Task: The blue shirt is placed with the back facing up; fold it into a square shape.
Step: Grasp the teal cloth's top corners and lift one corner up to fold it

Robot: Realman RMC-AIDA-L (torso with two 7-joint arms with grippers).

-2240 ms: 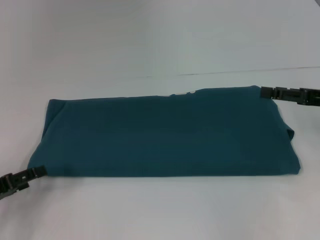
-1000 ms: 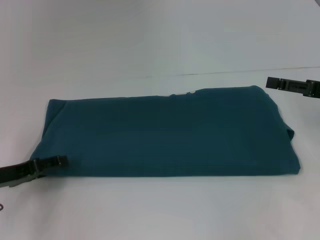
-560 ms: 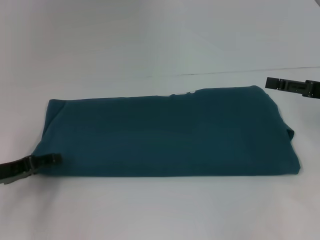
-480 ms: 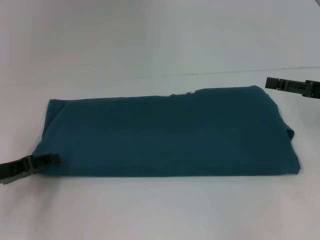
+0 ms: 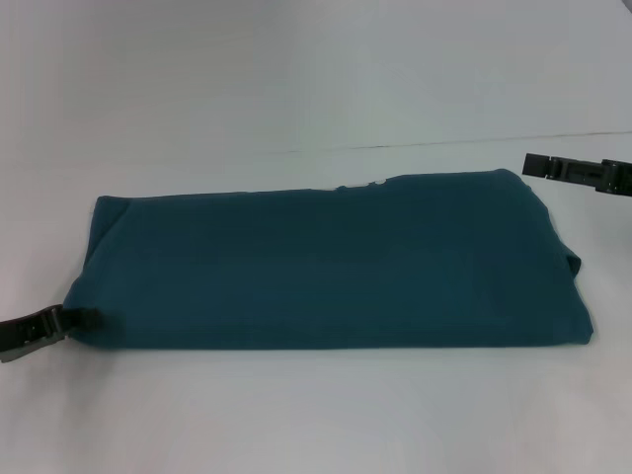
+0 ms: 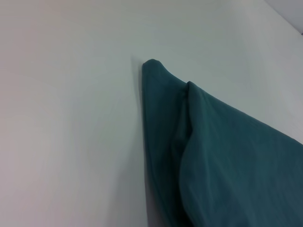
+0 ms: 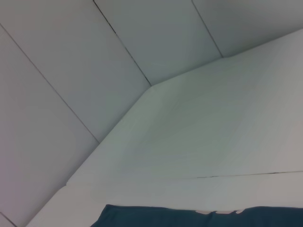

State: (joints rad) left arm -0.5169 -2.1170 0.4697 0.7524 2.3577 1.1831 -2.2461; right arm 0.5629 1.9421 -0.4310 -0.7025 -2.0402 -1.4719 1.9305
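Bare surface (image 5: 316, 79) lies all around the blue shirt (image 5: 326, 262); only that low folded cloth sits between my claws.

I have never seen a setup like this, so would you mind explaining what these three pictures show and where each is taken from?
This is a two-armed robot folding laundry. The wide picture comes from a camera on its head, looking down at a white table. On it lies a blue shirt, already folded into a long band. The dark clamp at the near left corner of the shirt is the left gripper; the one off the far right corner, clear of the cloth, is the right gripper. The other two pictures come from cameras on the wrists: the left one looks along a folded corner of the shirt, the right one sees mostly table and a strip of shirt. Neither gripper visibly holds anything.
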